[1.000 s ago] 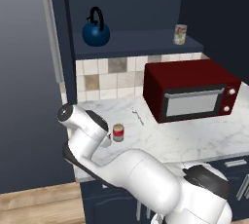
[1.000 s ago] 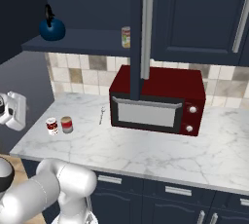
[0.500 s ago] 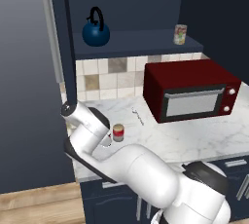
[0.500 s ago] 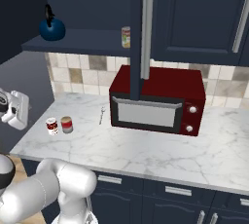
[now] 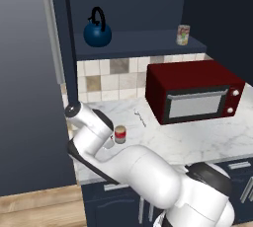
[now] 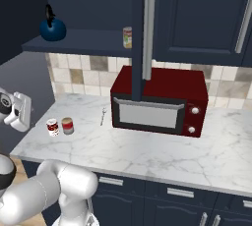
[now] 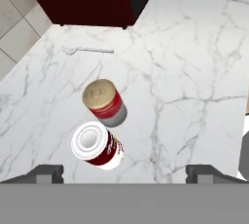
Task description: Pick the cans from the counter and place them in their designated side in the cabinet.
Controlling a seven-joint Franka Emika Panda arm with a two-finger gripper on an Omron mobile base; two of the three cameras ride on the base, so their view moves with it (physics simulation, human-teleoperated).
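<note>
Two cans stand side by side on the white marble counter (image 7: pixel 194 72) near its left end. One has a red-and-white label (image 7: pixel 97 147) (image 6: pixel 52 127). The other has a red band over tan-grey (image 7: pixel 103 102) (image 6: pixel 68 126) (image 5: pixel 119 134). My gripper (image 7: pixel 127 172) hovers above them, open wide, holding nothing; the red-and-white can lies nearest, left of the midline between the fingertips. In the right base view my hand (image 6: pixel 18 112) hangs left of the cans. The navy cabinet shelf (image 6: pixel 83 43) (image 5: pixel 138 43) is open above the counter.
A dark red microwave (image 6: pixel 157 104) (image 5: pixel 195 90) stands right of the cans, a fork (image 7: pixel 87 49) (image 6: pixel 103 116) between them. On the shelf are a blue kettle (image 5: pixel 97 31) (image 6: pixel 52 27) and a yellowish-green can (image 5: pixel 183 35) (image 6: pixel 127 37). My arm covers the counter's left front in the left base view.
My hand has shifted slightly to the right over the counter's left end. The jaws stay open and the cans have not moved.
</note>
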